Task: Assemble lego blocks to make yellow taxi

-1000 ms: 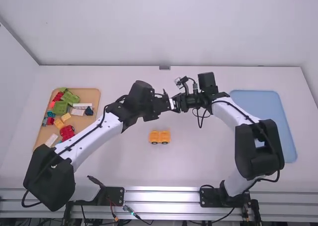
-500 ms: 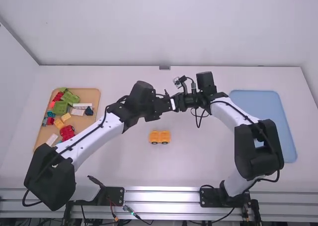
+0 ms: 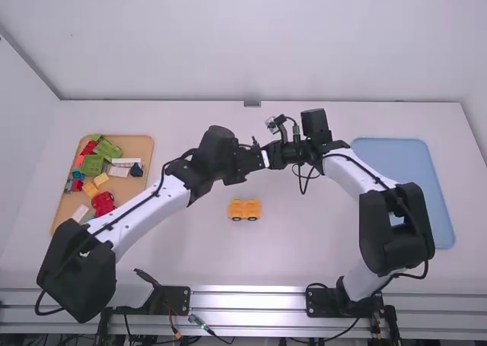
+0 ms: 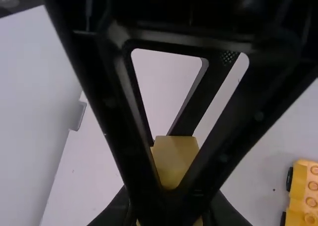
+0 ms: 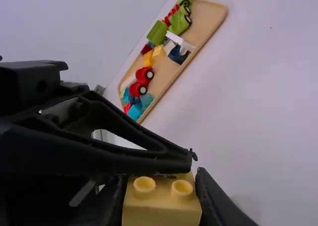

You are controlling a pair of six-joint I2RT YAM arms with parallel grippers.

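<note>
Black fingers (image 5: pixel 214 198) clasp a smooth yellow block (image 5: pixel 161 211) with 2 round studs (image 5: pixel 144 185).

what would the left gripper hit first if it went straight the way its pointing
Most likely the right gripper, which faces it with a yellow block between its fingers; depth is unclear.

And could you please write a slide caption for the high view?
Left gripper and right gripper meet above the table, an orange wheeled piece nearer the camera and a block tray at left.
</note>
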